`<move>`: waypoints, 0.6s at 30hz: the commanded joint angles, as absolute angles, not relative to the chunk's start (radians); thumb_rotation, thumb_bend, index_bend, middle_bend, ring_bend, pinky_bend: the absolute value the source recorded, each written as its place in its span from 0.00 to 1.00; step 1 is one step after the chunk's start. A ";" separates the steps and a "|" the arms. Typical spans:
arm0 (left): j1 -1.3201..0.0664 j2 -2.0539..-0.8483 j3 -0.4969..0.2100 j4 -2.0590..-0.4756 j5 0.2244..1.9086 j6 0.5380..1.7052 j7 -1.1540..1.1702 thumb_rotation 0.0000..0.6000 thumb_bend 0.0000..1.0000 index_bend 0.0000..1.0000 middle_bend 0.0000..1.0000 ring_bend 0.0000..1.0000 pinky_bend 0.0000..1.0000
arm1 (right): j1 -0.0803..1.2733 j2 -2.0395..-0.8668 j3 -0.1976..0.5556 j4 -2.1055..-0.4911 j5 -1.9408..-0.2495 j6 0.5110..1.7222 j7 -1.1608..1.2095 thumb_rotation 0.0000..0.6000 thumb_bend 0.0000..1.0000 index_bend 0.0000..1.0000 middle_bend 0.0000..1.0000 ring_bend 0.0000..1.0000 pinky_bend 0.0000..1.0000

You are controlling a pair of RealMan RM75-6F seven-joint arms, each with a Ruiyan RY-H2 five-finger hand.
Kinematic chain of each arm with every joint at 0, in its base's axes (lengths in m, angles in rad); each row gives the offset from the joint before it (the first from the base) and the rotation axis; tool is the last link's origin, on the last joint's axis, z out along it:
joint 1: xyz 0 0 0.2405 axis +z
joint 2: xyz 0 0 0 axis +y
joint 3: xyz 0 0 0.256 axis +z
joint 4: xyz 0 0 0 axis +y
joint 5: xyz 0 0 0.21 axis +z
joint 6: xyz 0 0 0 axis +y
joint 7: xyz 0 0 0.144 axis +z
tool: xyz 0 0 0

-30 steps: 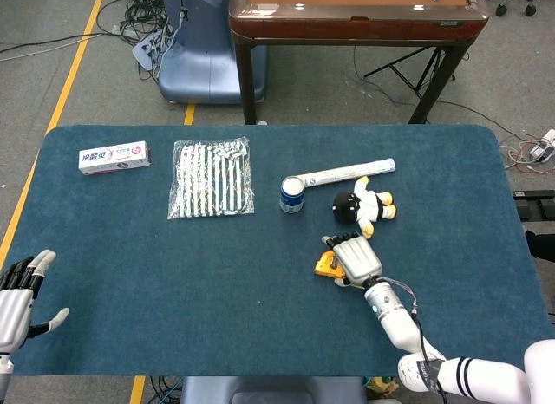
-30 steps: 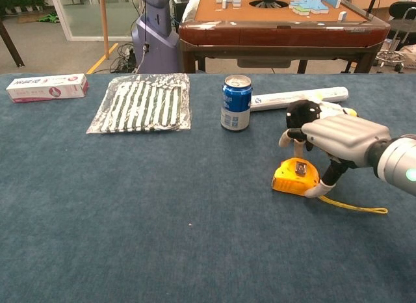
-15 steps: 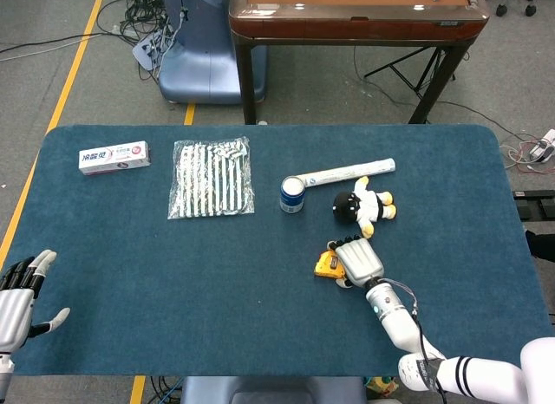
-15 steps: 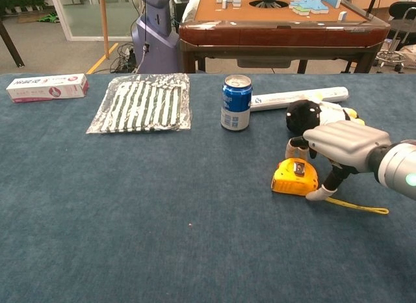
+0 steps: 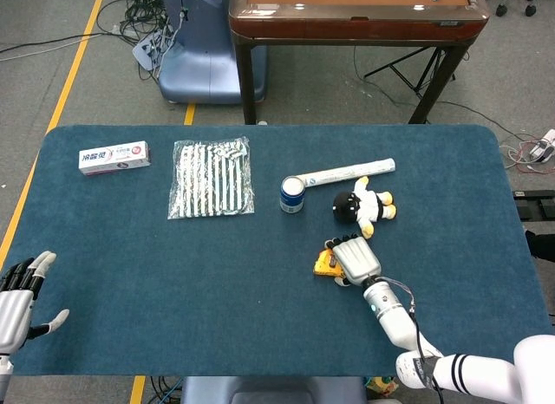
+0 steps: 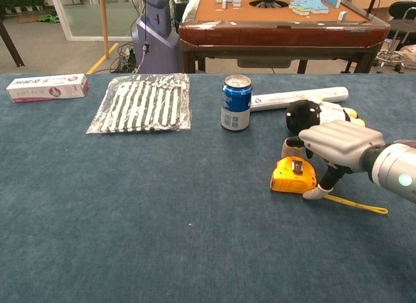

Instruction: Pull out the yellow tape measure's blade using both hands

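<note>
My right hand (image 6: 338,145) has resettled over the yellow tape measure (image 6: 293,175) — apparently bracketing, not yet gripping it — while my left hand (image 5: 17,293) waits open, far off.

I see a yellow tape measure (image 6: 294,175) on my dark blue tabletop (image 6: 130,218), a blue can (image 6: 236,103), a green-and-white striped packet (image 6: 143,103), and a black-and-white plush toy (image 5: 362,205).
</note>
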State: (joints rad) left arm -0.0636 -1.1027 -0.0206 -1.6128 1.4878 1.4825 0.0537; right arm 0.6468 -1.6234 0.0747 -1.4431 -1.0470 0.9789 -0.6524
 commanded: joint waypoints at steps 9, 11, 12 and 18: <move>-0.063 -1.095 -0.019 -1.619 1.487 1.478 0.051 1.00 0.19 0.07 0.09 0.07 0.06 | 0.647 -1.645 0.069 -1.413 -1.077 0.988 -0.627 1.00 0.24 0.30 0.35 0.33 0.28; -0.064 -1.094 -0.019 -1.620 1.486 1.476 0.051 1.00 0.19 0.07 0.09 0.07 0.06 | 0.647 -1.649 0.068 -1.409 -1.077 0.984 -0.622 1.00 0.26 0.30 0.35 0.33 0.28; -0.064 -1.094 -0.019 -1.620 1.486 1.476 0.051 1.00 0.19 0.07 0.09 0.07 0.06 | 0.648 -1.650 0.068 -1.408 -1.079 0.984 -0.618 1.00 0.29 0.30 0.35 0.33 0.28; -0.065 -1.094 -0.018 -1.620 1.483 1.470 0.051 1.00 0.19 0.07 0.09 0.07 0.06 | 0.650 -1.663 0.066 -1.376 -1.117 0.975 -0.569 1.00 0.46 0.32 0.39 0.33 0.28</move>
State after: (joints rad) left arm -0.0651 -1.0938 -0.0183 -1.6201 1.4833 1.4699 0.0509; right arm 0.6489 -1.6591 0.0668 -1.3851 -1.1084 0.9787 -0.5794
